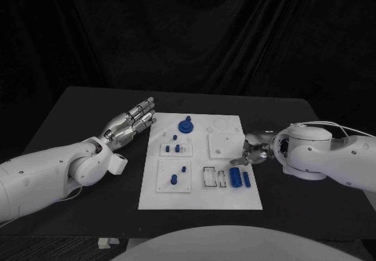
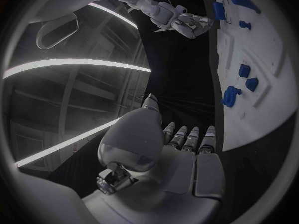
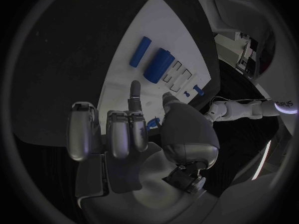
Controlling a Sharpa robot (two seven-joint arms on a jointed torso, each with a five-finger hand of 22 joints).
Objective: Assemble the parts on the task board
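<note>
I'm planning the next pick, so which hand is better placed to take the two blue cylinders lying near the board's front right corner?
The right hand, probably. It hovers at the task board's right edge, right beside the blue cylinders, holding nothing. The left hand is off the far left edge, fingers stretched flat.

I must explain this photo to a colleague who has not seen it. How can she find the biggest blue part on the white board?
Start at the task board, the white plate in the middle of the black table. Go to its near right corner: there lies the biggest part, a thick blue cylinder. The other blue parts are small pegs, a round piece near the far edge, and a thinner cylinder lying flat beside the big one.
</note>
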